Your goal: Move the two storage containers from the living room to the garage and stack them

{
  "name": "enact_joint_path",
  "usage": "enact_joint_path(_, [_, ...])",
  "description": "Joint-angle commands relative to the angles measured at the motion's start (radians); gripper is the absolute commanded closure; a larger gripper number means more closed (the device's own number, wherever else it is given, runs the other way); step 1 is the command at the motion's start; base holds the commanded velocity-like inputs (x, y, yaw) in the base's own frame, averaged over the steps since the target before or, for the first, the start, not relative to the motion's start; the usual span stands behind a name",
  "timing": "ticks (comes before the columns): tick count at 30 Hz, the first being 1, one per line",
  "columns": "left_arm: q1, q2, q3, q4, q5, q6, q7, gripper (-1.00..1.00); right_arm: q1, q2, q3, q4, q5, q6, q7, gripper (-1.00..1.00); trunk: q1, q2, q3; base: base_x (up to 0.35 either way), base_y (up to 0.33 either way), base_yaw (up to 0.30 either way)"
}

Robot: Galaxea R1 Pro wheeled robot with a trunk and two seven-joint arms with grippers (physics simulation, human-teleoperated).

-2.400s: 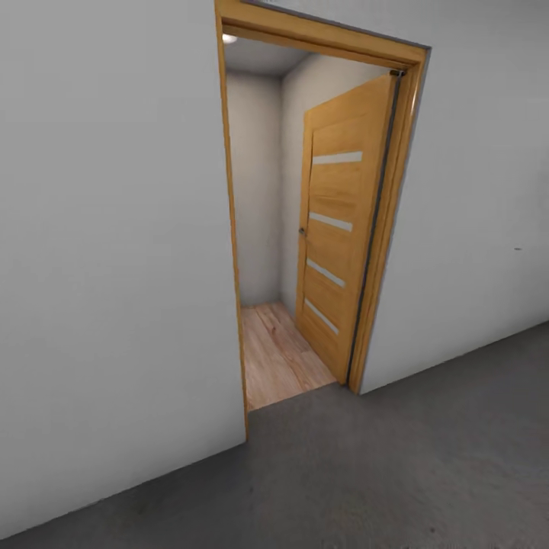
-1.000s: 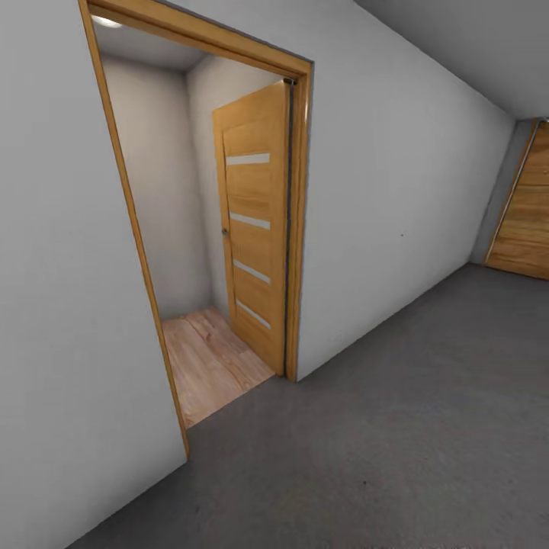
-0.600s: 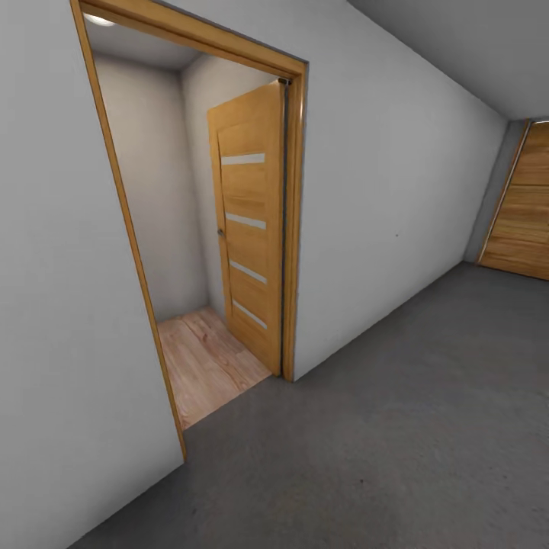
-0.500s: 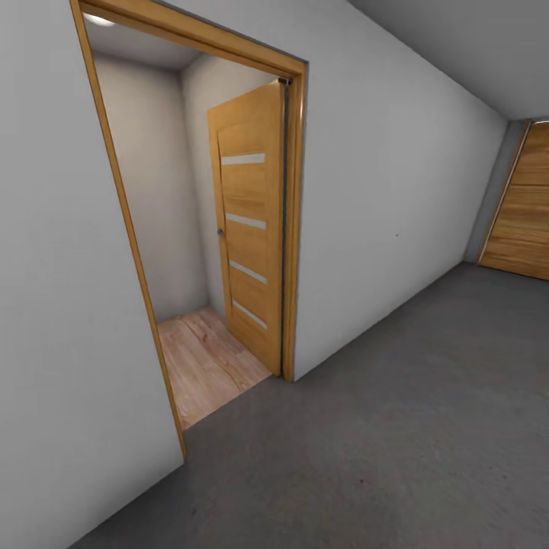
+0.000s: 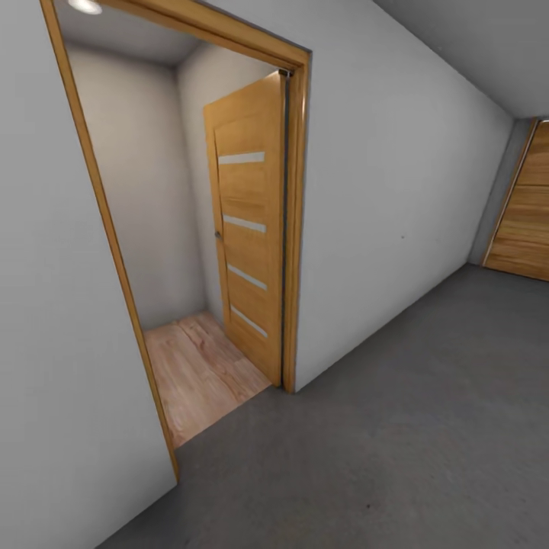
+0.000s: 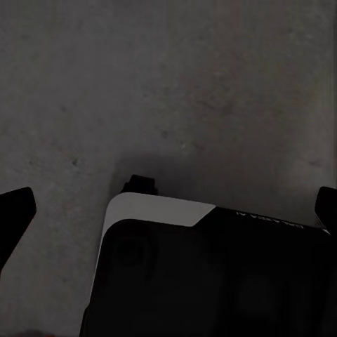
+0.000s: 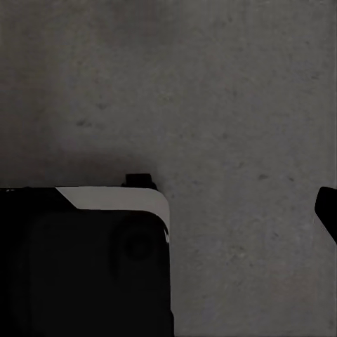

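I stand in the garage on its dark grey floor (image 5: 396, 457), facing a white-grey wall (image 5: 381, 191). An open doorway (image 5: 191, 229) in that wall leads onto a light wood plank floor (image 5: 198, 374). The two storage containers are out of view. In the left wrist view my left gripper (image 6: 168, 210) hangs open over the grey floor (image 6: 175, 84), one dark fingertip (image 6: 14, 214) at each side edge, nothing between them. In the right wrist view my right gripper (image 7: 168, 210) is also open and empty, with one fingertip (image 7: 326, 210) showing at the edge.
A wooden door with pale stripes (image 5: 248, 221) is swung inward against the doorway's right jamb (image 5: 293, 229). A second wooden panel (image 5: 526, 206) stands at the far right corner. My black and white base (image 6: 210, 274) sits below both wrist cameras. Grey floor stretches to the right.
The whole head view has shifted: the camera turned right, then came closer, so the doorway now looks larger and sits further left. Nothing in the room itself has moved.
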Motion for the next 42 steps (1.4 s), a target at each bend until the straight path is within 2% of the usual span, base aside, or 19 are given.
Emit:
enact_joint_path(1, [-0.001, 0.0, -0.002, 0.0, 0.006, 0.002, 0.003, -1.0, -0.001, 0.001, 0.008, 0.003, -0.009, -0.005, 0.0, -1.0, 0.001, -0.002, -0.002, 0.318, 0.0, 0.0])
enact_joint_path(21, [-0.001, 0.0, -0.002, 0.0, 0.006, -0.001, 0.003, -1.0, -0.001, 0.001, 0.008, 0.003, -0.009, -0.008, 0.0, -1.0, 0.001, -0.002, -0.002, 0.317, 0.0, 0.0])
enact_joint_path(32, [-0.001, 0.0, -0.002, 0.0, 0.006, -0.002, 0.004, -1.0, -0.001, 0.002, 0.008, 0.003, -0.009, -0.005, 0.0, -1.0, 0.001, -0.002, -0.002, 0.059, -0.006, 0.0])
enact_joint_path(42, [-0.001, 0.001, -0.002, 0.0, 0.006, -0.001, 0.003, -1.0, -0.001, 0.004, 0.008, 0.003, -0.008, -0.005, 0.0, -1.0, 0.001, -0.002, -0.002, 0.21, -0.154, 0.0])
